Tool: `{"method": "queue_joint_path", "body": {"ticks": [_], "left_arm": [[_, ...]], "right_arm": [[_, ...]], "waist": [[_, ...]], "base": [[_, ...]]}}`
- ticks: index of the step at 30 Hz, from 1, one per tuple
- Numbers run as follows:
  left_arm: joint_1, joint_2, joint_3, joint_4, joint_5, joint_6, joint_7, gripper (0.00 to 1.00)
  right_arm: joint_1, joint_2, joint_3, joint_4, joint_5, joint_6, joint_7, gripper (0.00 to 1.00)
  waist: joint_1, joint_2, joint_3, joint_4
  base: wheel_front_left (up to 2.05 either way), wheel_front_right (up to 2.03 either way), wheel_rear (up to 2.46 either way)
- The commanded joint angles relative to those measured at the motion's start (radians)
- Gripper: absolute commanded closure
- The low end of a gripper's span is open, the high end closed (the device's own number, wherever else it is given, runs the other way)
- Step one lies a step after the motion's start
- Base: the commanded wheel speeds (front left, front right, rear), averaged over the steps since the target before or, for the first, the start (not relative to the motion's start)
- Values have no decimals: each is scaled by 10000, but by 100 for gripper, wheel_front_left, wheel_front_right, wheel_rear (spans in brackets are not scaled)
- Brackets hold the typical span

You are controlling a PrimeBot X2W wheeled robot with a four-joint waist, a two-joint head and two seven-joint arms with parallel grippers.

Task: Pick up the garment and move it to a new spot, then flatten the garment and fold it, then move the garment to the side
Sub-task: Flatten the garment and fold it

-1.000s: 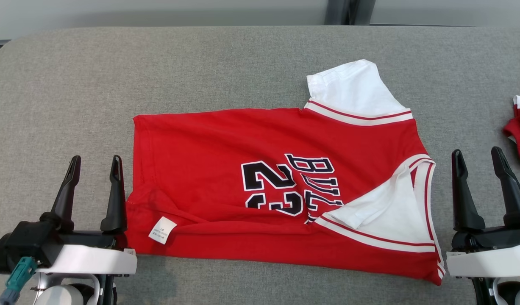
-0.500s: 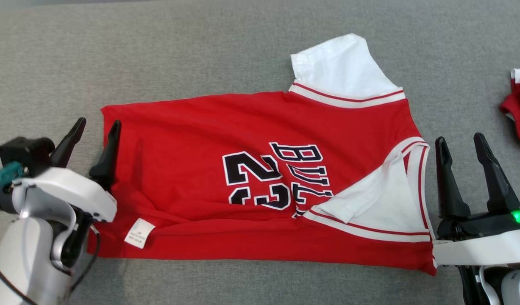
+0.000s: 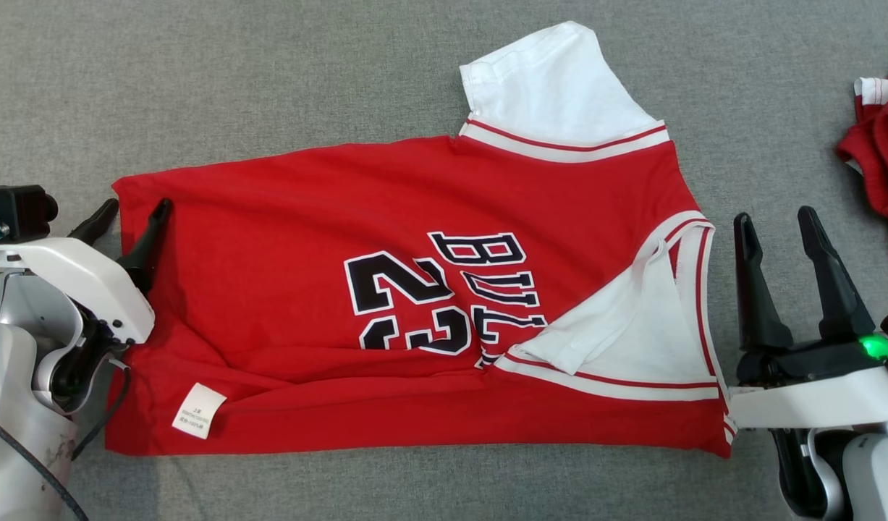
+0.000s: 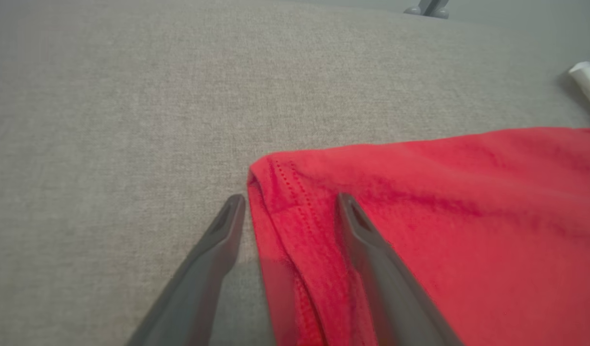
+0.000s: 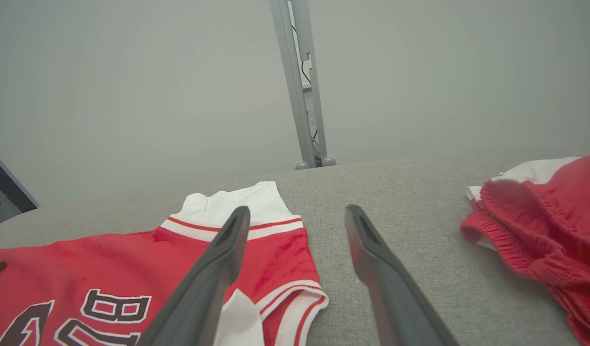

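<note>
Me: Since a second ago my left gripper [image 3: 134, 211] has gone from the near hem corner of the garment [image 3: 306, 202] to its far hem corner. My head has dipped too, so the whole picture slid. The garment itself lies as it did, partly folded on the grey table [image 3: 270, 72].

Partner: And the jaws?

Me: Both sets gape, holding nothing. The left ones straddle the hem at that far corner, one finger over red cloth, one over bare table. My right gripper [image 3: 774, 217] waits just beside the garment's neck end, clear of it.

Partner: What could spoil it?

Me: If I pinch too shallow, I reckon I catch the top layer alone and the one beneath peels away. If one end lifts ahead of the other, the cloth drags and the tucked white sleeve [image 3: 617, 318] could spill out.

Partner: Room to move?

Me: Plenty of bare table beyond the garment's far edge and off its hem end. Past its neck end lies a second red piece [image 3: 878, 152], near enough that a swing that way might snag it. The table's edge runs just a short way beyond the garment's far sleeve.
</note>
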Motion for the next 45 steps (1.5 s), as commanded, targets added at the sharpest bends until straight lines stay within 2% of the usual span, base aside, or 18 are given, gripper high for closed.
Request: {"method": "queue_joint_path", "body": {"ticks": [1,2,3,4,8,12,17,20,25,29,34,42,44,45], "left_arm": [[-198,97,-66,104,-102,-48,-2,37],[-230,142,-179,174,-216,-40,31,58],[-258,152,-296,201,-344,-42,32,90],[-297,200,-370,237,-454,-42,8,100],[-416,422,-691,335,-752,-37,-182,100],[-604,587,-959,422,-957,-36,-416,100],[-1037,453,-1420,355,-1003,-37,-679,100],[-1411,265,-1809,239,-1008,-38,-834,100],[-2086,-148,-2542,61,-1005,-38,-1171,100],[-2578,-411,-3107,101,-1054,-39,-1473,100],[-3060,-622,-3719,265,-1203,-39,-1848,100],[-3556,-635,-4376,638,-1586,-38,-2379,100],[-3602,-605,-4434,697,-1632,-38,-2421,100],[-3648,-569,-4459,754,-1676,-36,-2485,100]], "right_arm": [[-189,-122,2,70,65,2,-61,0],[-249,-157,28,107,92,2,-69,0],[-327,-178,53,143,161,2,-81,0],[-416,-241,77,169,193,2,-81,0],[-896,-525,136,297,543,2,-121,0],[-1962,-1105,48,649,972,2,-25,0],[-3946,-2314,306,1898,1604,2,374,0],[-5126,-3050,848,2857,1918,2,570,0],[-6899,-3907,2116,4362,2555,2,1198,0],[-8019,-4292,3348,5486,3147,2,2108,0],[-9028,-4743,4943,6306,3977,2,3114,0],[-9829,-5176,6680,7087,5420,2,4395,0],[-9896,-5217,6821,7107,5586,2,4453,0],[-10010,-5271,6944,7095,5719,2,4411,4]], "waist": [[0,0,22,-12],[0,0,35,-18],[0,0,50,-24],[0,0,65,-34],[0,0,105,-74],[0,0,153,-76],[0,0,359,332],[0,0,561,783],[0,0,977,1554],[0,0,1264,2044],[0,0,1533,2459],[0,0,1704,2668],[0,0,1715,2671],[0,0,1725,2673]], "base": [[0,0,0],[0,0,0],[0,0,0],[0,0,0],[0,0,0],[0,0,0],[0,0,0],[0,0,0],[0,0,0],[0,0,0],[0,0,0],[0,0,0],[0,0,0],[0,0,0]]}}
